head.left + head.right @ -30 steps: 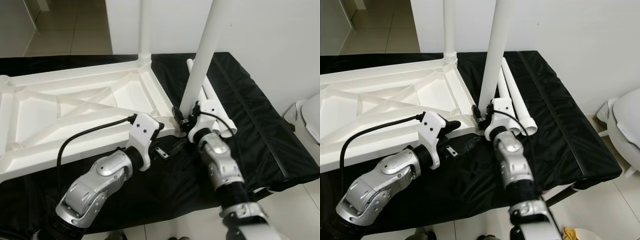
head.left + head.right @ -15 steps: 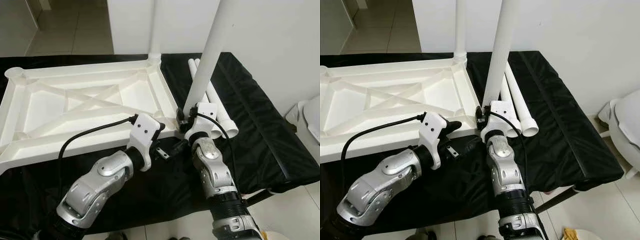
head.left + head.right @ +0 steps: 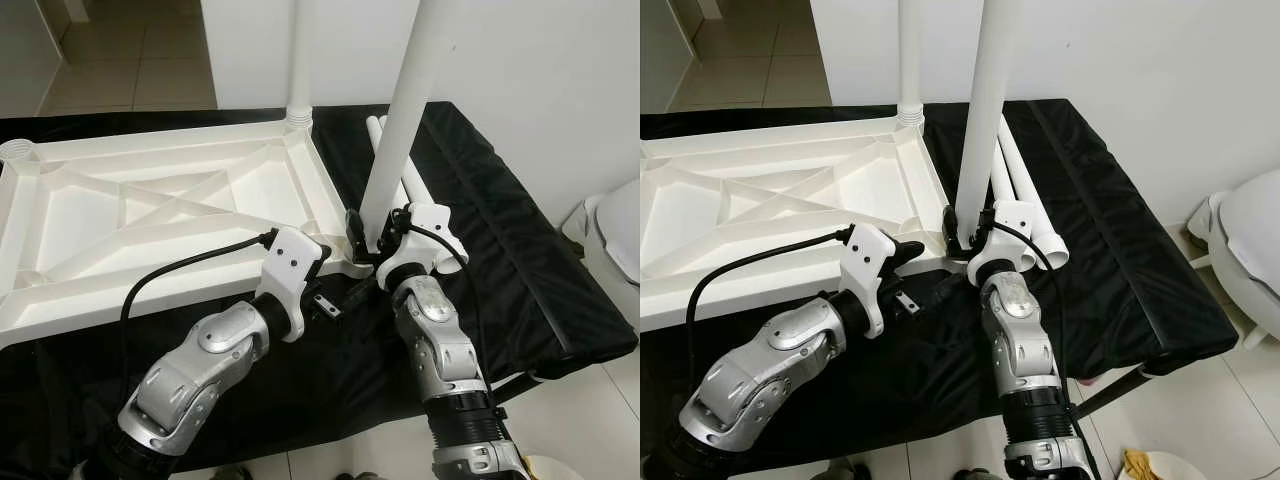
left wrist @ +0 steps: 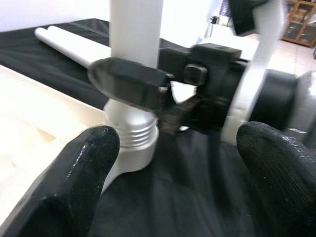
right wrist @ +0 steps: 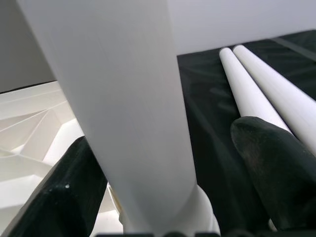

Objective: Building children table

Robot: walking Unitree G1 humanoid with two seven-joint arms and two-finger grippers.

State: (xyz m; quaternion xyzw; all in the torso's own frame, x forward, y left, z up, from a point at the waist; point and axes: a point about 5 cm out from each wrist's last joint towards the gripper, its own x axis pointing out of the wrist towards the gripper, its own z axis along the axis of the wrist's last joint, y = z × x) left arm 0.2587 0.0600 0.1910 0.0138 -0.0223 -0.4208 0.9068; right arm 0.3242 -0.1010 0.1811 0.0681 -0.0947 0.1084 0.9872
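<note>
Right gripper [image 3: 372, 232] open around upright white leg [image 3: 400, 120], low, just above threaded end seated in near right corner socket of upturned white tabletop [image 3: 150, 215]. Left gripper [image 4: 173, 148] fingers apart, hovering just beside that corner. Tabletop ribbed underneath, lying on black cloth [image 3: 520, 250]. Second leg [image 3: 298, 60] upright at far right corner. Two spare legs [image 3: 1035, 215] lie on cloth beyond tabletop's right edge.
</note>
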